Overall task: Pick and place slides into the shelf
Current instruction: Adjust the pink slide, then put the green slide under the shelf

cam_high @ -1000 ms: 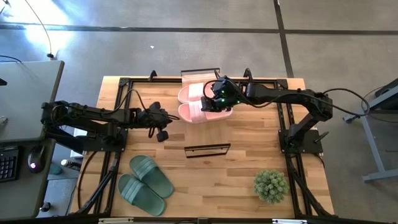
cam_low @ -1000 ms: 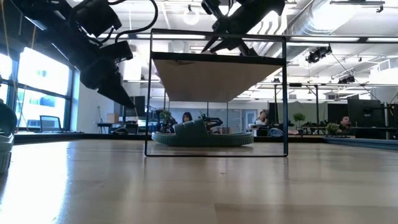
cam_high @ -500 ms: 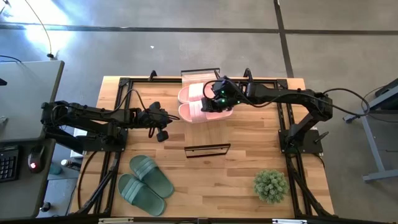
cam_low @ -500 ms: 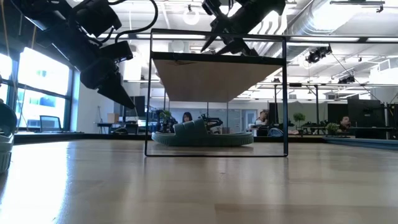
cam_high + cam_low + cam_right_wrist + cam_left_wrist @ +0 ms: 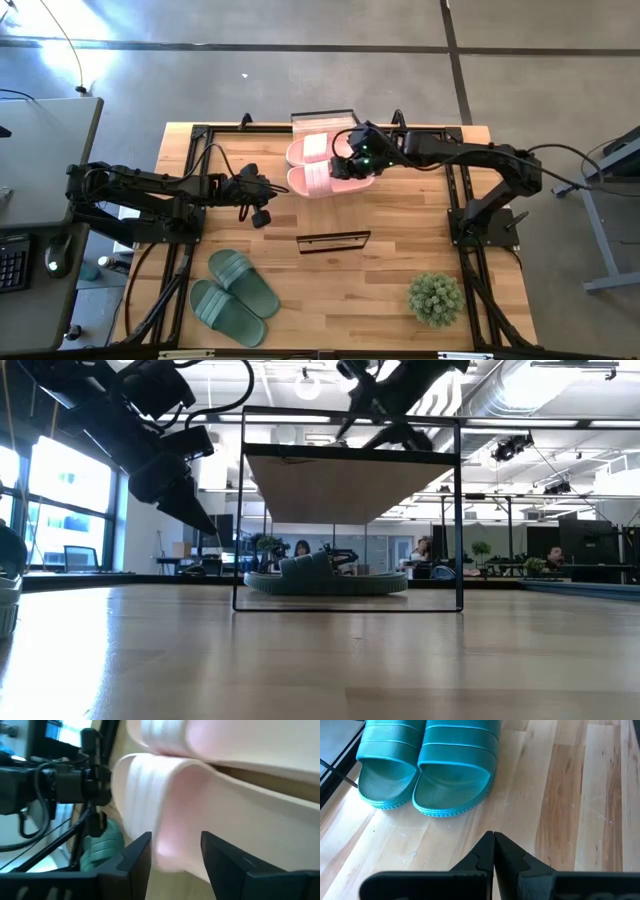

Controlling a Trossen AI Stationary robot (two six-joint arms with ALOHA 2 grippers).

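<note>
Right gripper [image 5: 345, 167] at bench [image 5: 400, 250] 12 o'clock, over pink slides [image 5: 315, 165] on shelf [image 5: 320, 119]. Jaws clamped on near pink slide a second ago, now seen apart, strap between fingers [image 5: 137, 860] but not pinched: release judged done, pair placed.

Left gripper [image 5: 262, 216] parked at 9 o'clock, jaws together, nothing held.

Green slides [image 5: 233, 297] at 7 o'clock untouched, judged next for pickup.

Wood table [image 5: 400, 225] w/ green slides [image 5: 233, 297], plant [image 5: 435, 298]
</note>
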